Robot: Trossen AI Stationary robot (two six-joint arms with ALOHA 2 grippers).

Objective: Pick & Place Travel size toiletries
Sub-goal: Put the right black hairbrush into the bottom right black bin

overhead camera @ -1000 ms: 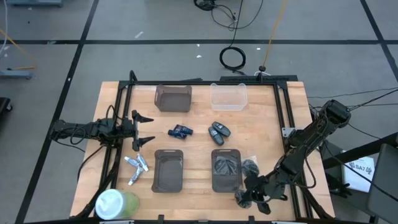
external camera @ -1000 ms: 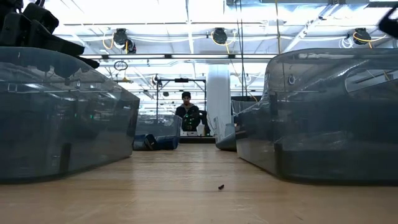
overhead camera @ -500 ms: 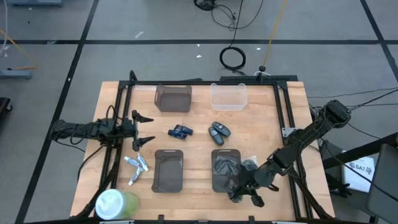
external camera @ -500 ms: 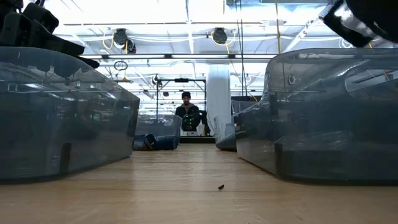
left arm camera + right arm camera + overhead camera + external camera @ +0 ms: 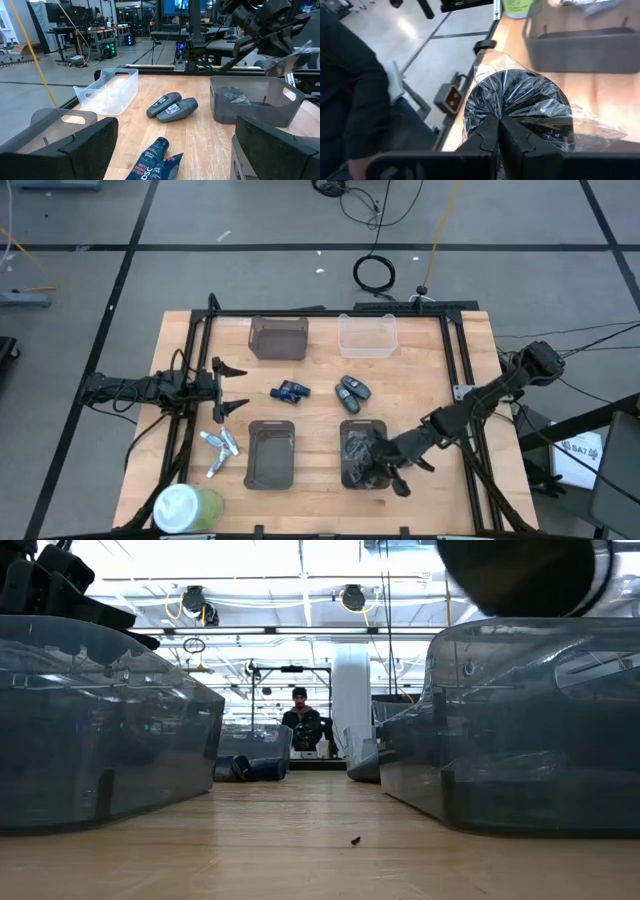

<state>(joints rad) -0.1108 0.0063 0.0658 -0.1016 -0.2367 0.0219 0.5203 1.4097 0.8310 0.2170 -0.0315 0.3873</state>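
Since the earlier frames the right gripper point(image 5: 372, 470) has been carried from the near right corner of the table point(image 5: 420, 380) to a place over the dark tray point(image 5: 349, 427) on the right, while the left arm has not been moved. The right gripper's fingers point(image 5: 492, 137) are pressed together on a round black object wrapped in clear crinkled plastic point(image 5: 525, 105), which is held over that tray. More dark wrapped things are seen inside the tray.

The left gripper point(image 5: 232, 389) is kept at the left side of the table with its fingers spread wide and nothing between them. The travel size toiletries point(image 5: 219, 448) are lying on the wood just near it, left of the empty dark tray point(image 5: 270, 454).

Two dark blue tubes point(image 5: 155, 159) are seen in the middle of the table; the white letters "DSC" can be read on one of them. Beside them two grey remote-like objects point(image 5: 172, 106) are placed. A clear bin point(image 5: 367, 335) and a dark bin point(image 5: 278, 337) are set at the far edge. A green-and-white round container point(image 5: 187, 507) is standing at the near left corner; its label cannot be read.
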